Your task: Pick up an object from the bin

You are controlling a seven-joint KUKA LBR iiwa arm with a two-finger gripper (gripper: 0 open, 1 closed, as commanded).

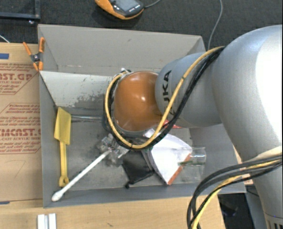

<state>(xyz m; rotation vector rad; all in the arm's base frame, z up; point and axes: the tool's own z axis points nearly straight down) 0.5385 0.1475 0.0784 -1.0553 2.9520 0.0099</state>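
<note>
My gripper [110, 148] hangs low in the middle of the bin, under the arm's orange cover. It is right at the upper end of a long white stick with a rounded tip [79, 175], which runs diagonally down to the bin's front left corner. Whether the gripper touches the stick I cannot tell. Just right of the gripper lies a flat black piece [139, 169]. Beyond that is a white packet with a red edge [169, 157].
A yellow spatula [62, 138] lies along the bin's left wall, its handle pointing to the front. A small clear plastic thing [195, 157] sits at the right wall beside the white packet. The arm and its cables cover the bin's right half.
</note>
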